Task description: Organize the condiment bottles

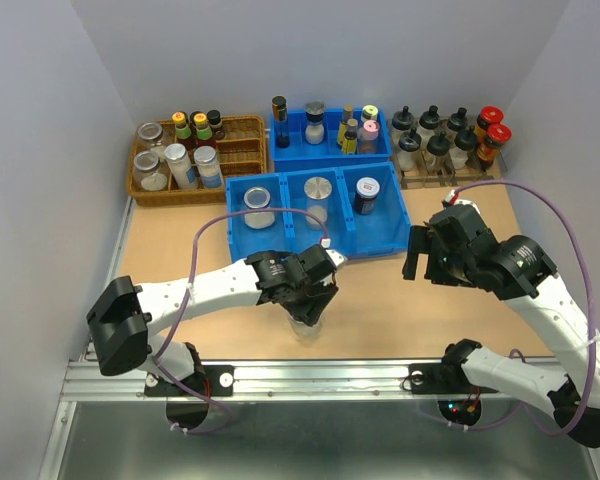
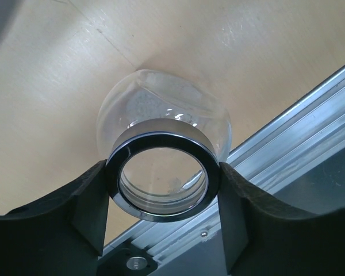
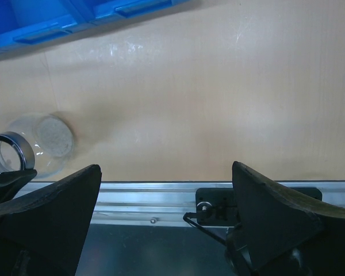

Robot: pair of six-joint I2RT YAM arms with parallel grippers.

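from above, the left end effector hides most of the clear jar it pinches by the metal rim, close to the rail at the near edge of the worktop, while the right end effector hangs spread over bare board nearby.

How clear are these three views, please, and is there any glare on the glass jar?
Top external: even light, soft shadows on the table. Left wrist: bright reflections on the jar rim, left fingers nearly black. Right wrist: faint sheen on the table, right fingers dark.
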